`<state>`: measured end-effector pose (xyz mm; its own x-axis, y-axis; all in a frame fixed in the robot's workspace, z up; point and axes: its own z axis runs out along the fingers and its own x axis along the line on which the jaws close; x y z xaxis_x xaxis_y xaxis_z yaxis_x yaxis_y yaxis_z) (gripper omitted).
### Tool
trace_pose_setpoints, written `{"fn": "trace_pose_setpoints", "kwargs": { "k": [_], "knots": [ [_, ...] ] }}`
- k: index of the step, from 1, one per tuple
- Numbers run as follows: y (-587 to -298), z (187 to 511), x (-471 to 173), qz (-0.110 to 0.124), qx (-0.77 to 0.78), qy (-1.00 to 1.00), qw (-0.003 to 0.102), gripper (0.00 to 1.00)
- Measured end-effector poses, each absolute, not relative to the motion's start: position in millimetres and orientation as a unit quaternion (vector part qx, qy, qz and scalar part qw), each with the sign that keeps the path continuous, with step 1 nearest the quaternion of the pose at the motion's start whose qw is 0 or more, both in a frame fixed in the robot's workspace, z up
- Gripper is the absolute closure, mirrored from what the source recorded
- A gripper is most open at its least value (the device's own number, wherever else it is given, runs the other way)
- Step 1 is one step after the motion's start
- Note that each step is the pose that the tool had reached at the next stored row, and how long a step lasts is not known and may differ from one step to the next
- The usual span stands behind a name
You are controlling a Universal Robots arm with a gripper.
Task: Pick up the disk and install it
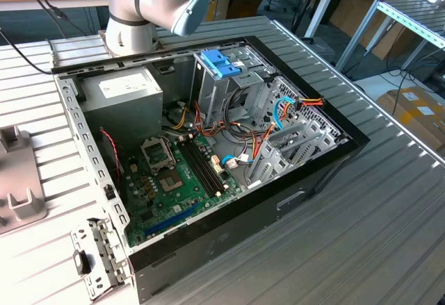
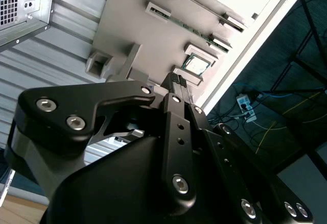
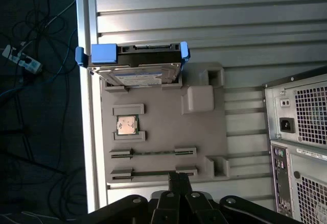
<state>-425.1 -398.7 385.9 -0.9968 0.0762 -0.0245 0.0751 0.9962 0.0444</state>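
- Disk is lying at one end of a grey holder plate, its light-blue bracket wrapping its sides, close to the table edge.
- Gripper is hovering over the plate's opposite end, well apart from the disk; in both wrist views its fingers are pressing together, clenched on nothing.
- A processor chip is sitting in a recess of the plate, between the disk and two memory sticks that are lying in their slots.
- The computer case is lying beside the plate on the ribbed metal table, showing its rear panel.
- In the exterior view the arm is reaching away behind the opened case.
- Inside, the motherboard is lying flat, the power supply is sitting in a corner, and a blue tabbed piece is resting on top of the drive cage.
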Motion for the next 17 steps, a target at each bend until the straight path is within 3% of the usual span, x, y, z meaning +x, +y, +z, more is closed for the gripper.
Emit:
{"fn": "trace_pose_setpoints", "kwargs": {
  "k": [17],
  "knots": [
    [-398.7,385.0,-432.3,0.022,0.038,0.999,0.013,0.89]
  ]
}}
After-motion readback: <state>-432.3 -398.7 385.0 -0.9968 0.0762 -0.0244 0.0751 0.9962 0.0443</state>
